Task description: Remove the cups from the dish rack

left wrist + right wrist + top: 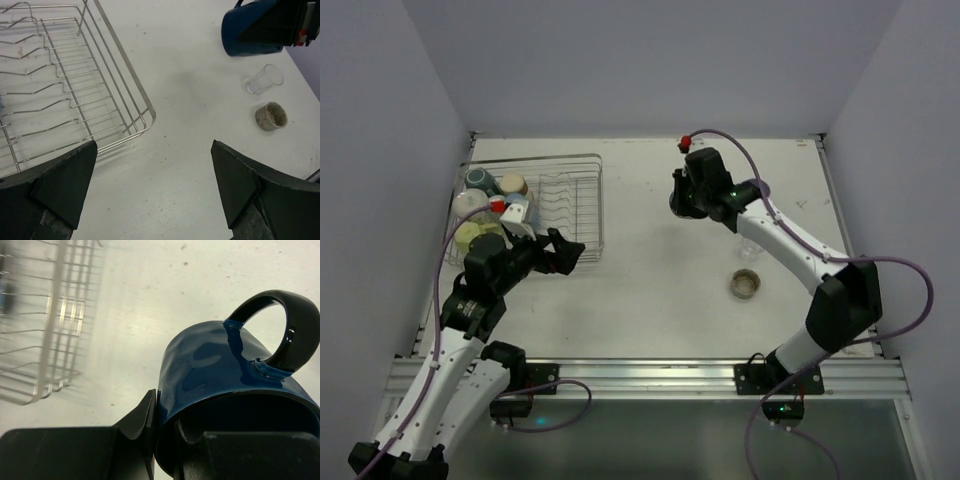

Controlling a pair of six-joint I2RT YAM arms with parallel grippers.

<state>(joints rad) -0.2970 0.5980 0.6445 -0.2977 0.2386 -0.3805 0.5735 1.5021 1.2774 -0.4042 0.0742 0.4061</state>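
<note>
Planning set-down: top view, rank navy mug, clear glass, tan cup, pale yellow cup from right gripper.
1. Navy mug, in the right gripper.
2. Clear glass, right of centre.
3. Tan cup, on the glass's near side.
4. Pale yellow cup, far left, in dish rack.

Pale lavender walls [650, 60] enclose a scuffed white table [660, 300].

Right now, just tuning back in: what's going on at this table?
The right gripper is shut on a glossy navy blue mug with a black handle, holding it over the white table, clear of the silver wire dish rack. A clear glass tumbler and a tan speckled cup already stand on the table. The left gripper hangs open and empty by the rack's near right corner. Several cups sit clustered at its left end.
</note>
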